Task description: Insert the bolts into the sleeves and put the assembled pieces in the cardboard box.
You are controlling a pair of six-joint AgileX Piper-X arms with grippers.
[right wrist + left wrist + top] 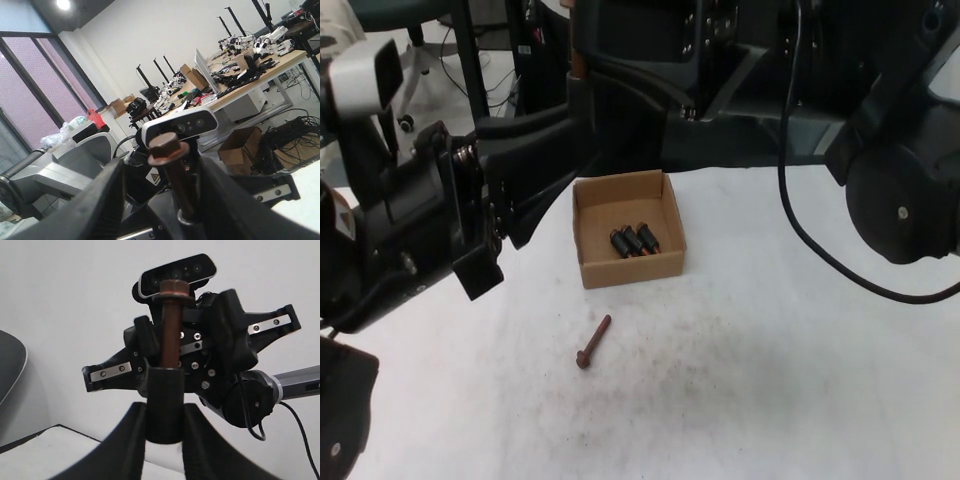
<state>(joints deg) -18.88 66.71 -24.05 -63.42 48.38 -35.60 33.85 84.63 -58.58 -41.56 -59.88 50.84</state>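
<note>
Black sleeve (162, 405) is being clenched by the left end effector (163, 425), its two fingers being pressed against the sleeve's sides in the left wrist view. A brown bolt (170, 325) is being carried upright in the sleeve, with the lower shank sunk into the bore and the hex head standing well above the rim.

From the right wrist view the same bolt is being seen from the opposite side, head up, between the fingers of the right end effector (167, 175). Those fingers are being kept released: a gap is being left on each side of the shank, and no contact with the bolt is being made. The left wrist view is adding the front of that end effector, just behind the bolt, with its fingers spread.

The high view is supplying the lower part of the scene. A cardboard box (630, 268) is being shown on the white counter (770, 380), with three assembled pieces (635, 240) lying side by side inside it, toward its near wall. A loose bolt (593, 342) is being shown flat on the counter, near the box on the side closer to the camera and apart from it.
</note>
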